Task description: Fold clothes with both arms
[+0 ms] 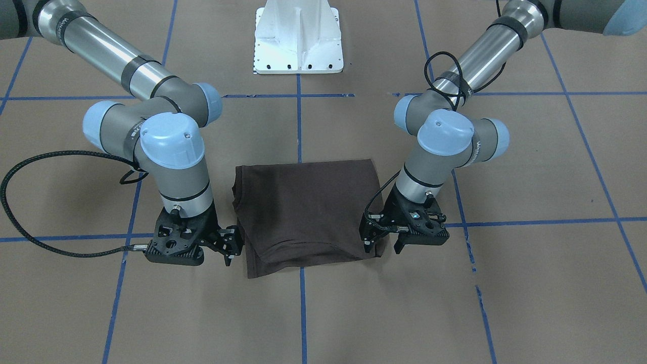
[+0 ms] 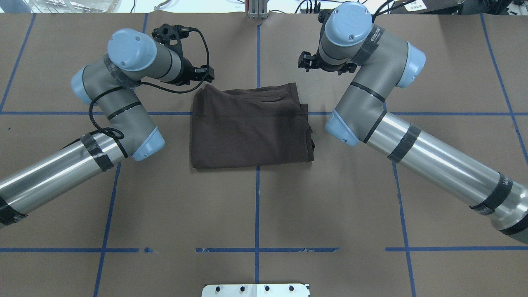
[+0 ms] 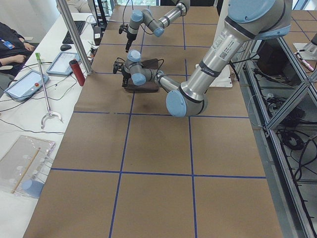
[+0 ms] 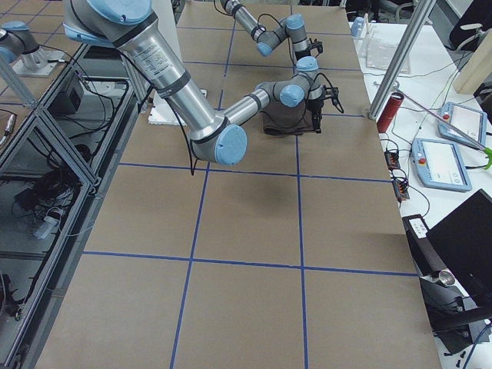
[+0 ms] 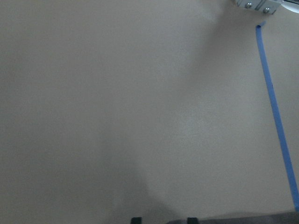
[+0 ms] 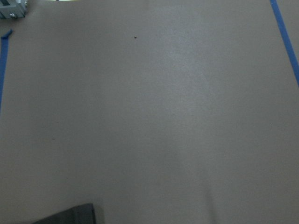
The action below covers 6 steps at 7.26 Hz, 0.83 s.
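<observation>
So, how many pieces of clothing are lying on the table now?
1. A folded dark brown T-shirt lies on the table, between the left gripper and the right gripper. Its folded layers could hide something underneath; I cannot tell.

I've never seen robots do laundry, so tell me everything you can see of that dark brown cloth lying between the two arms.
The dark brown T-shirt looks like soft, matte fabric. It is folded into a rough rectangle of several layers and lies flat on the brown table, across a blue tape line. Layered edges show along the side away from the robot, and the edge on the robot's right is rumpled. The left gripper and right gripper sit at its far corners; contact cannot be told.
</observation>
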Available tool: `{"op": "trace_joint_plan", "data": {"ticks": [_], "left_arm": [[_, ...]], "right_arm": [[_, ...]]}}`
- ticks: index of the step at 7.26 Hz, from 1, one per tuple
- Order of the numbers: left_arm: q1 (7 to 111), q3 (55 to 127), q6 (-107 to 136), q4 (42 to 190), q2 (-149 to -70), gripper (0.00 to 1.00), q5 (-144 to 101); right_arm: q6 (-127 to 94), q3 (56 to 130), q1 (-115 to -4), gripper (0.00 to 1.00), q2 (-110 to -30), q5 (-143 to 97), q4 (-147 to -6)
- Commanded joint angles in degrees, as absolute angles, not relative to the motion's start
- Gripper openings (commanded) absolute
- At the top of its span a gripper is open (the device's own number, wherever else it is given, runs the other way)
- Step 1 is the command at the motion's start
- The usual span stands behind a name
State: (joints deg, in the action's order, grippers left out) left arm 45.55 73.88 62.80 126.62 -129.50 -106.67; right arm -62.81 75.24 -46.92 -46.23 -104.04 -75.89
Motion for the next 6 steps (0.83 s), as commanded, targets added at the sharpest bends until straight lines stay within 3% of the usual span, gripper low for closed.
{"op": "trace_joint_plan", "data": {"ticks": [1, 3, 6], "left_arm": [[51.21, 89.83, 46.66, 113.62, -121.24, 1.00, -109.59], [59.36, 100.77, 30.23, 111.36, -107.65, 1.00, -117.02], [77.63, 100.82, 6.04, 110.40, -96.88, 1.00, -123.20]], "right_arm": [[-51.57, 79.33, -54.54, 1.00, -52.25, -114.65, -76.81], [-30.61, 86.45, -65.33, 1.00, -61.65, -122.66, -82.76], [-5.69, 88.77, -79.93, 1.00, -77.56, -130.15, -83.14]]}}
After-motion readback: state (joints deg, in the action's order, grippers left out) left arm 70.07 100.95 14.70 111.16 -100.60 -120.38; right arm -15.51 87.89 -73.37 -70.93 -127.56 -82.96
